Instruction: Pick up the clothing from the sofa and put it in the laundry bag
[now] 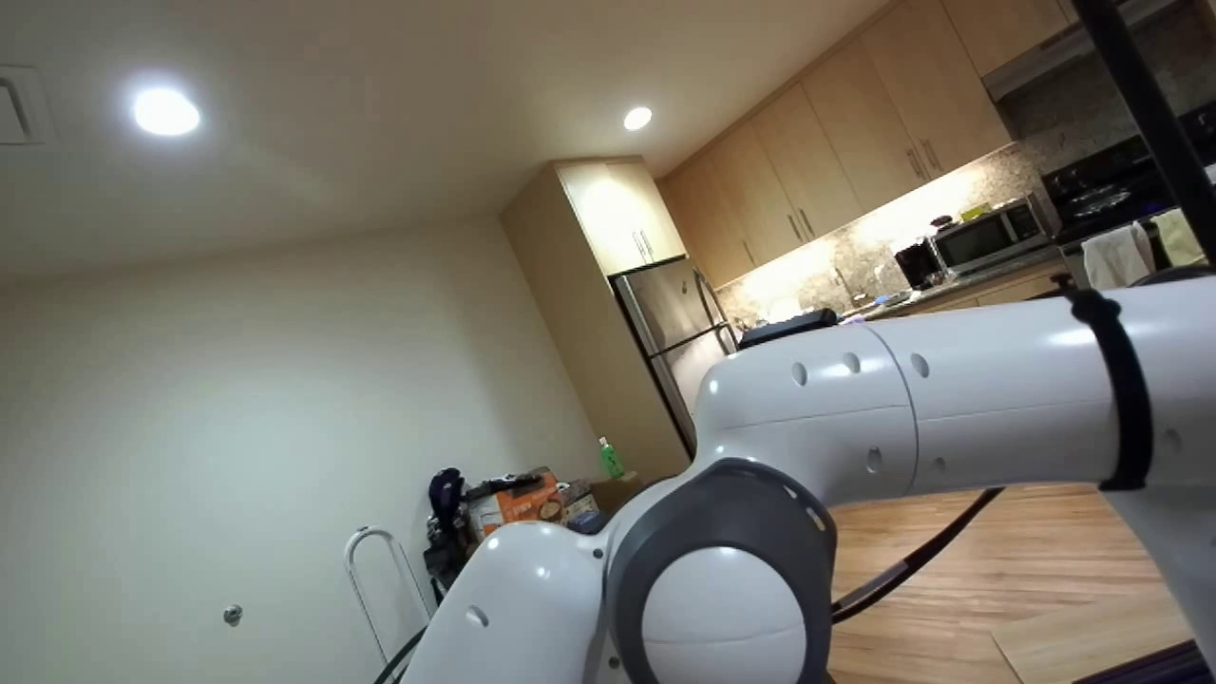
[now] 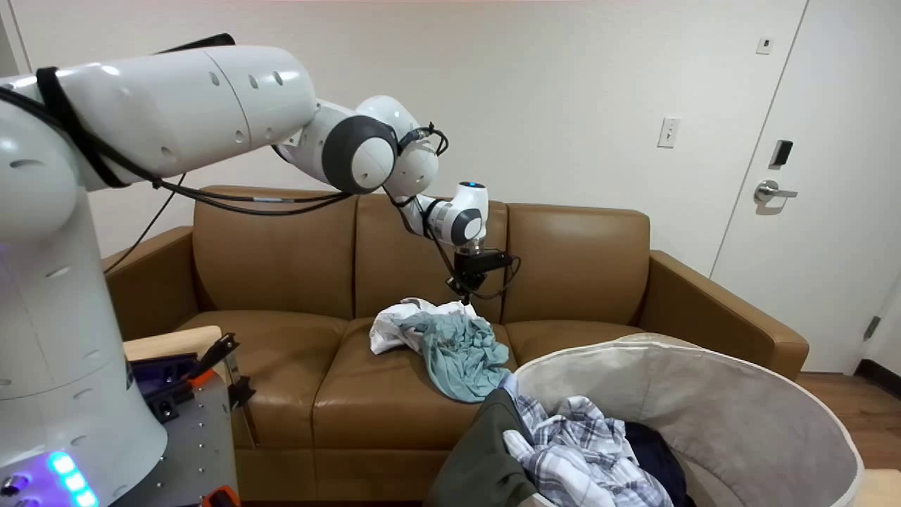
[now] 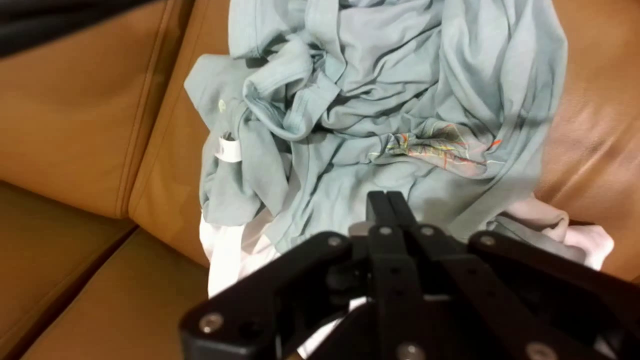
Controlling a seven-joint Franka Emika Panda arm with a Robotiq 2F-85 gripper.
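Note:
Crumpled clothing lies on the middle seat of the brown leather sofa (image 2: 267, 257): a pale blue-green garment (image 2: 464, 355) over a white one (image 2: 391, 329). Seen from the wrist, the blue-green cloth (image 3: 385, 65) fills the upper middle, and white fabric (image 3: 225, 260) shows beneath it. My gripper (image 3: 386, 192) points down over the pile with its fingers together and no cloth visible between them. In an exterior view its tips (image 2: 465, 300) meet the top of the pile; whether they touch it I cannot tell. The wide laundry bag (image 2: 746, 401) stands in front of the sofa, at right.
Inside the bag lie a plaid shirt (image 2: 584, 451) and a dark garment (image 2: 658, 458); an olive garment (image 2: 486, 451) hangs over its near-left rim. The sofa's armrest (image 2: 732, 310) rises behind the bag. A metal stand (image 2: 190, 451) with clamps carries the arm's base. Cables hang along the arm.

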